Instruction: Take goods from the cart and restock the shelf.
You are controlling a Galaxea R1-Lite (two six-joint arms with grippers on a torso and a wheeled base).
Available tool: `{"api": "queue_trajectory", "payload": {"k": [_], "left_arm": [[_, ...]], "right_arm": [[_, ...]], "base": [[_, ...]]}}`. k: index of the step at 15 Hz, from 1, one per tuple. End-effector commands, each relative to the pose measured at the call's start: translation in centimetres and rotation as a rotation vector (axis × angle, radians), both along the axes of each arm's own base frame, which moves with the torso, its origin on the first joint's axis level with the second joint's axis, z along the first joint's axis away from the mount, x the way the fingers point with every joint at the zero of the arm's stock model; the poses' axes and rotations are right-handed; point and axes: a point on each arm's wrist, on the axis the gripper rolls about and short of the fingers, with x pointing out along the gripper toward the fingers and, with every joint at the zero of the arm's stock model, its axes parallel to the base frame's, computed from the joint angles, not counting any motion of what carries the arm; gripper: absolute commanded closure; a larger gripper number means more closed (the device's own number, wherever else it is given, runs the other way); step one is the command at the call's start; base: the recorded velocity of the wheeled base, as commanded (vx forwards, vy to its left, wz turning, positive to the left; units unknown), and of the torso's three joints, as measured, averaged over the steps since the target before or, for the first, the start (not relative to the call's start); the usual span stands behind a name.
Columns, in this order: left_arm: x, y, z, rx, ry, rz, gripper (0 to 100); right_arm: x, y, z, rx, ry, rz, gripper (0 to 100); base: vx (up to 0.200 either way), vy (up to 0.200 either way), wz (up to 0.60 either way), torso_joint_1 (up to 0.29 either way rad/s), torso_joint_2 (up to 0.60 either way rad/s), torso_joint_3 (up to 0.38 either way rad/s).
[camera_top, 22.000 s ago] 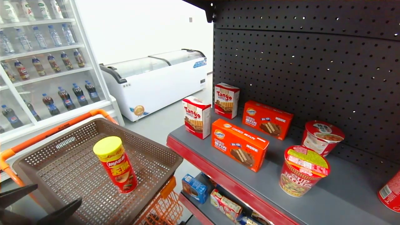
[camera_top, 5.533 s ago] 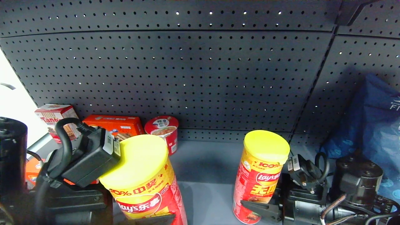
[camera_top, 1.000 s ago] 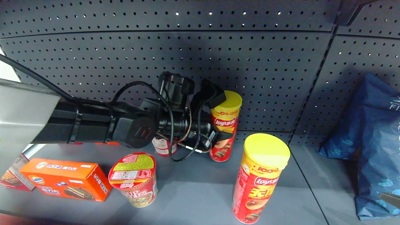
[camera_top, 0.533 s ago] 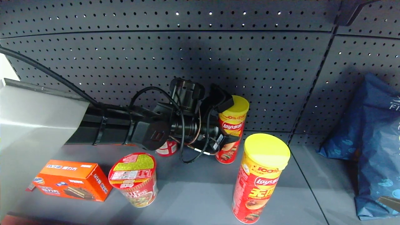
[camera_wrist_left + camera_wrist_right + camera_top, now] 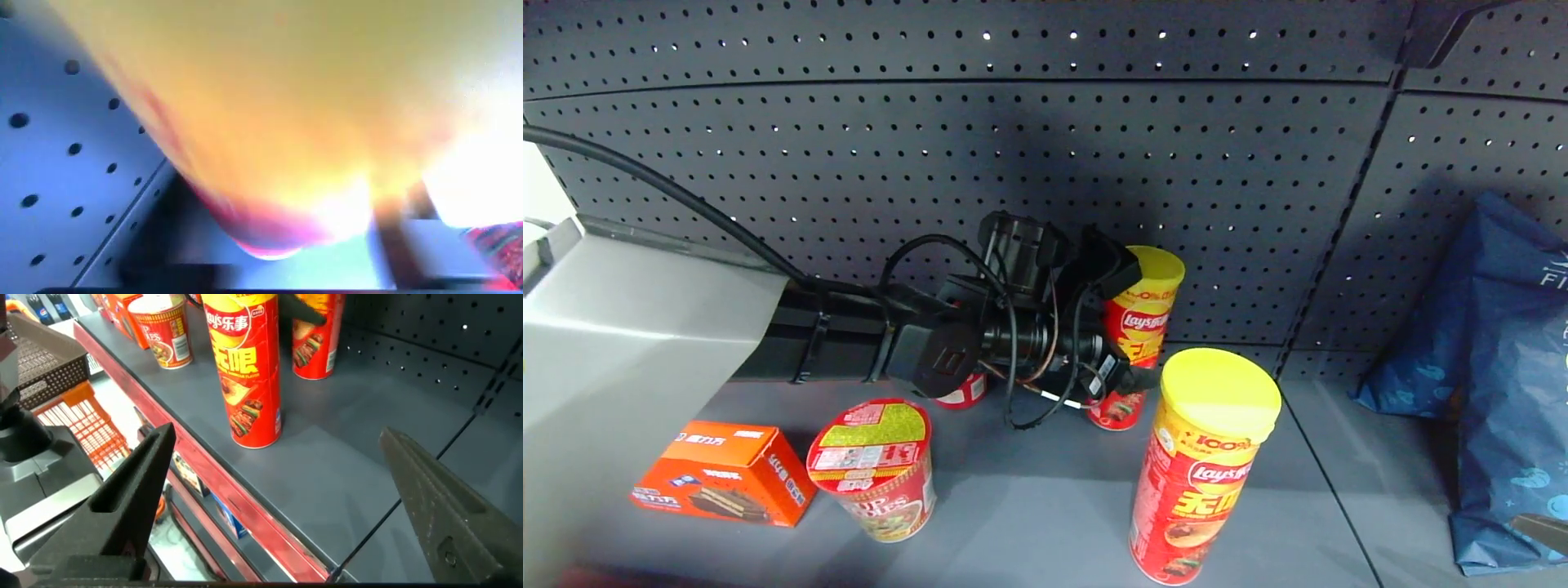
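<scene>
My left gripper (image 5: pixel 1129 359) is opening around a red chip can with a yellow lid (image 5: pixel 1143 322), upright at the back of the grey shelf (image 5: pixel 1029 506), close to the pegboard. In the left wrist view that can (image 5: pixel 310 122) is a close yellow and red blur. A second chip can (image 5: pixel 1205 465) stands upright near the shelf's front, to the right of the first one. My right gripper (image 5: pixel 278 433) is open in front of the shelf edge, level with this front can (image 5: pixel 245 367) and apart from it.
A cup of noodles (image 5: pixel 874 469) and an orange box (image 5: pixel 727 474) stand at front left, another cup (image 5: pixel 960 392) sits behind my left arm. A blue bag (image 5: pixel 1503 367) fills the shelf's right end. The brown cart basket (image 5: pixel 49 367) is beside the shelf.
My left arm has carried the chip can to the right along the pegboard and slightly down. The front can and the cup of noodles have not moved.
</scene>
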Motion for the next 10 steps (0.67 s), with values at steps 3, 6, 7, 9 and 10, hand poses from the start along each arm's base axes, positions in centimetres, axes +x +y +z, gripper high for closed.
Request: {"api": "queue_trajectory", "payload": {"k": [3,6,7,9,10], "left_arm": [[-0.2,0.0,-0.2,0.007,0.009,-0.001,0],[-0.5,0.9,0.9,0.0,-0.006,0.013,0],[-0.4,1.1,0.9,0.003,-0.004,0.022,0],[-0.2,1.6,0.6,0.012,-0.001,0.045,0],[-0.1,1.9,0.7,0.017,-0.004,0.062,0]], "right_arm": [[0.0,0.0,-0.1,-0.003,0.004,0.007,0],[0.1,0.1,-0.2,-0.006,0.011,0.01,0],[0.1,0.1,-0.2,-0.006,0.011,0.01,0],[0.0,0.0,-0.2,-0.005,0.008,0.01,0],[0.0,0.0,-0.3,-0.006,0.009,0.01,0]], "base": [[0.0,0.0,0.0,0.0,0.0,0.0],[0.0,0.0,0.0,0.0,0.0,0.0],[0.0,0.0,0.0,0.0,0.0,0.0],[0.0,0.0,0.0,0.0,0.0,0.0],[0.0,0.0,0.0,0.0,0.0,0.0]]}}
